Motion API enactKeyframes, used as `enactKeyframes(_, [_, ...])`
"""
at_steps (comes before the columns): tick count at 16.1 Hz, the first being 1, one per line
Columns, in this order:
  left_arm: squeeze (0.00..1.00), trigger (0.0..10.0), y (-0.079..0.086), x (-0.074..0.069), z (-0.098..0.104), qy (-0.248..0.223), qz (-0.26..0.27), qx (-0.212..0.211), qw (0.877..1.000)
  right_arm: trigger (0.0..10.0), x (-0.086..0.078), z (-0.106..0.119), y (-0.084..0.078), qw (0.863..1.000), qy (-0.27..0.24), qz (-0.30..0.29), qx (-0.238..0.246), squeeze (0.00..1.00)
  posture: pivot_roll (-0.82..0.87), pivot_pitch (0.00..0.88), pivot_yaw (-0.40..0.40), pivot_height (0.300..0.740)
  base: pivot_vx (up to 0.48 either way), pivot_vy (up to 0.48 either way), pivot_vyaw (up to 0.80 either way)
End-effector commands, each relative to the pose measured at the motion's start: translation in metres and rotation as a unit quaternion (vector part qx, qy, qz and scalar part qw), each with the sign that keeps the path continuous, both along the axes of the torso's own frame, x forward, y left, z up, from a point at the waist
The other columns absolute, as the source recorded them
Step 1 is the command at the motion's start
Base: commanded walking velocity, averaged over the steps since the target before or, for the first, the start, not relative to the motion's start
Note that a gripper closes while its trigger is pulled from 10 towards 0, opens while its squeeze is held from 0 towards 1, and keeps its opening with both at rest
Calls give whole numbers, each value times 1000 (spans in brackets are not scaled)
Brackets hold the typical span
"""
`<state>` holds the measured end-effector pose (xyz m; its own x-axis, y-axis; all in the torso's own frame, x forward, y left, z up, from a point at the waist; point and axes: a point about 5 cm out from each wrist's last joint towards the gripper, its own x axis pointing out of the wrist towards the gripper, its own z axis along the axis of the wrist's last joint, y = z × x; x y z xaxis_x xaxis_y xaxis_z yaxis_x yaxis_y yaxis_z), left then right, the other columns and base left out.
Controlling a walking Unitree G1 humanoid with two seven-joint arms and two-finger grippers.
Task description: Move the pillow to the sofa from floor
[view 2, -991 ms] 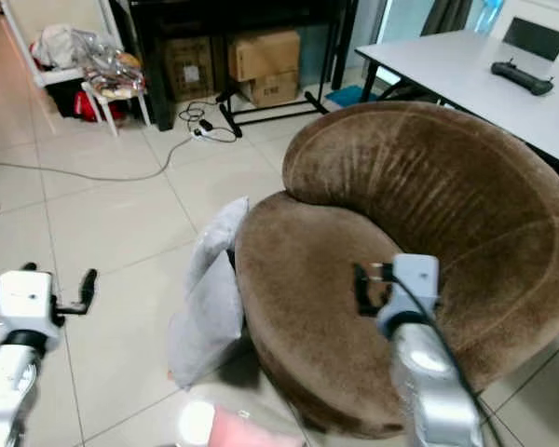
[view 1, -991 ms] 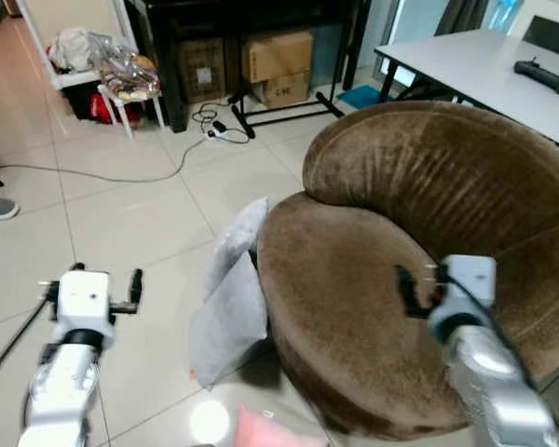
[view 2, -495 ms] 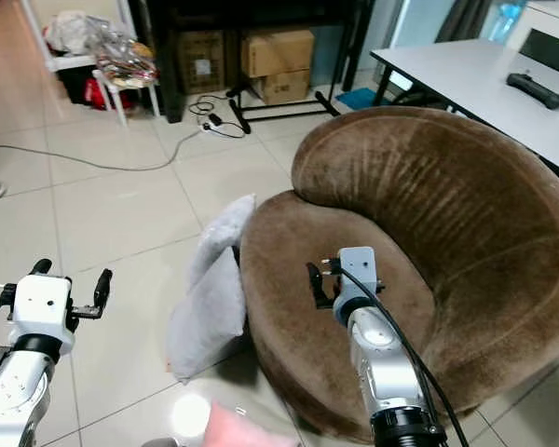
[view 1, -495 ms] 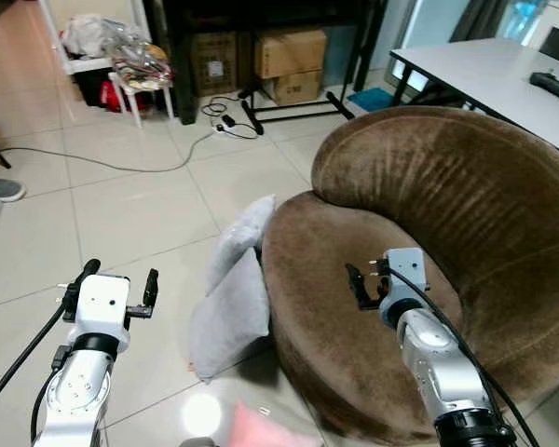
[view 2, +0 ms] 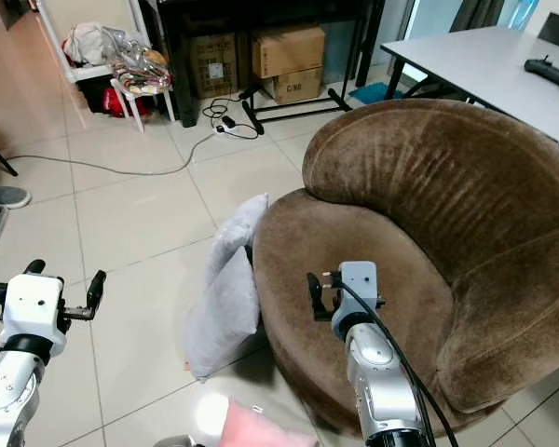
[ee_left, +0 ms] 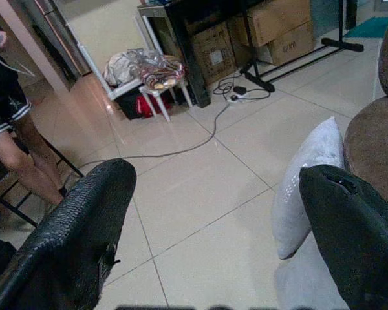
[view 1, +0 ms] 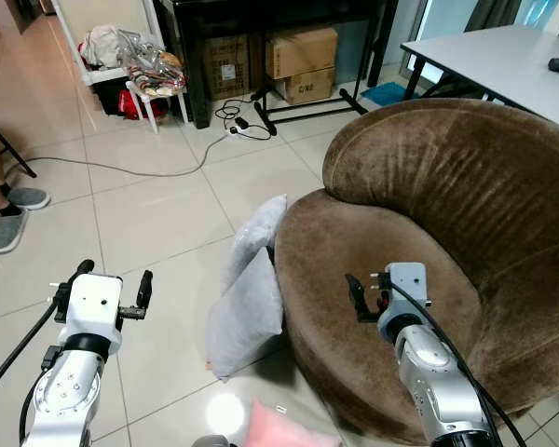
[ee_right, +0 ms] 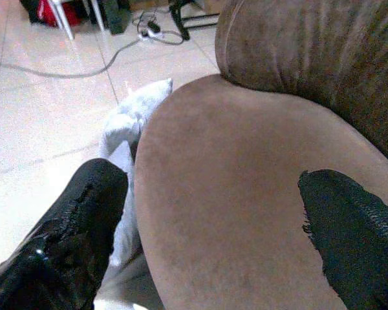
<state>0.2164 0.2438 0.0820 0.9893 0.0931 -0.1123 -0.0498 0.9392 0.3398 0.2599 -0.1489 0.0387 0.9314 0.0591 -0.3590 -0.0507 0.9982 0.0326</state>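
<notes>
Left eye view is showing, at far left, a person's grey slippers (view 1: 9, 216) standing on the tiled floor (view 1: 149, 214), with a grey cable (view 1: 121, 171) trailing across the tiles toward a white stool (view 1: 154, 79) piled with clothes. Nearer the robot, the left gripper (view 1: 110, 284) is hovering over bare floor with its fingers spread wide and nothing between them. In the left wrist view those fingers (ee_left: 84, 226) are framing open tiles, and the pillow (ee_left: 307, 187) is showing beside the far finger rather than in the gap.

The grey pillow (view 1: 252, 298) is standing on edge on the floor, leaning against the left side of the brown round sofa (view 1: 429, 214), well apart from the left gripper. A pink object (view 1: 289, 426) is lying on the floor just in front of it.

The right gripper (view 1: 365, 296) is hanging over the sofa seat, its jaws parted and empty; the pillow is lying to its left, outside them. At far right, a white table (view 1: 503, 56) is standing behind the sofa.
</notes>
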Motion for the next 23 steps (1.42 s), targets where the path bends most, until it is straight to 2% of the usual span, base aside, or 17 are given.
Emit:
enactKeyframes(1, [0,10000,2,2,4,-3,-1,-4,1000,10000,-1,3,-4,1000,-7,-11,4,0,94,0,39,740,0,0,0])
enactKeyframes(7, [0,10000,0,0,2,-2,3,-15,1000,10000,1,7,3,1000,-10,-1,7,0,100,0,9,740,0,0,0])
enactKeyframes(13, [0,10000,0,-2,1,-4,7,-19,1000,10000,3,7,3,1000,-9,5,3,0,100,0,-4,740,0,0,0])
enactKeyframes(18, [0,10000,0,-2,-1,-4,7,-20,1000,10000,3,7,2,1000,-9,8,1,0,99,0,-10,740,-326,0,0])
enactKeyframes(23, [0,10000,1,-3,-2,-3,13,-17,1000,10000,5,8,2,1000,-9,13,-1,0,98,0,-15,740,0,0,0])
